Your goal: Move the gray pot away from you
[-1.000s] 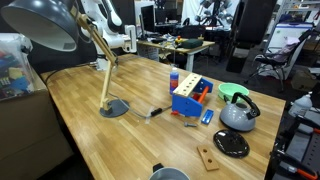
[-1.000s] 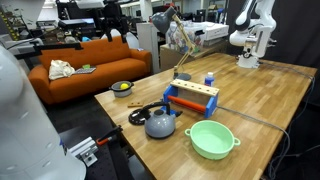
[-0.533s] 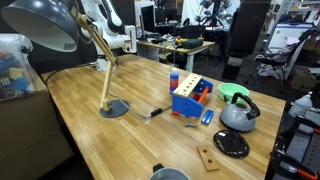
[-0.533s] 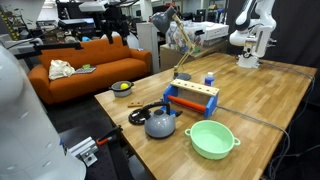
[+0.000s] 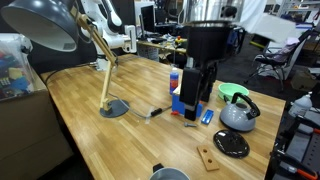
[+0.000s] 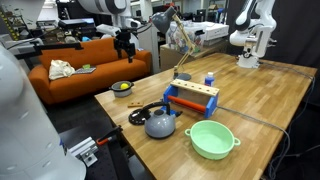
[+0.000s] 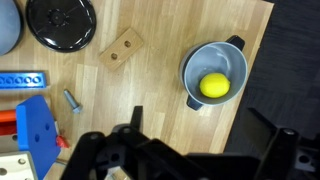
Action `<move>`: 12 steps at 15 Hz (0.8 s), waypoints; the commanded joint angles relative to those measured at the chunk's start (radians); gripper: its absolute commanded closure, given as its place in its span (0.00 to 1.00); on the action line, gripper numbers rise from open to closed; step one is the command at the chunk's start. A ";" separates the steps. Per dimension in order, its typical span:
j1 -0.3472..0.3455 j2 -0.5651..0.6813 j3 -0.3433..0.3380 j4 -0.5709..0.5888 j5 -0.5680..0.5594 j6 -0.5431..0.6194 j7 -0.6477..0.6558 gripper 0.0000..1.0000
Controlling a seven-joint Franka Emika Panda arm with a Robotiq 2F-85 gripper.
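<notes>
In an exterior view, the claw [image 5: 196,100] hangs dark and close to the lens, in front of the blue toy toolbox [image 5: 186,100]. How far its jaws are spread cannot be told here. Only the rim of the gray pot [image 5: 170,173] shows, at the near edge of the counter [image 5: 90,120]. The kettle [image 5: 238,113] and the black disc [image 5: 231,144] sit toward the right edge.

In an exterior view, the claw [image 6: 126,56] hovers above the gray pot [image 6: 122,88]. The pot stands at the counter's far-left corner [image 6: 108,98] with something yellow inside. The kettle [image 6: 160,124] and a green pot [image 6: 211,138] stand along the near edge.

In the wrist view, the claw [image 7: 188,150] has its jaws spread wide and grips nothing. The gray pot [image 7: 200,62] stands upright just inside the counter's right edge, apart from the claw, with a yellow ball [image 7: 213,85] in it. Its two tab handles lie on a diagonal from lower left to upper right. A wooden block [image 7: 120,47] lies between the pot and the black disc [image 7: 62,22].
</notes>
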 commanded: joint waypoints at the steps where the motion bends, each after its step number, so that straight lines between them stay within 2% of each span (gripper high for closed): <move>1: 0.013 0.023 -0.012 0.014 -0.002 -0.001 0.004 0.00; 9: 0.017 0.041 -0.013 0.033 -0.002 -0.001 0.007 0.00; 12: 0.023 0.089 -0.016 0.046 -0.012 0.043 0.053 0.00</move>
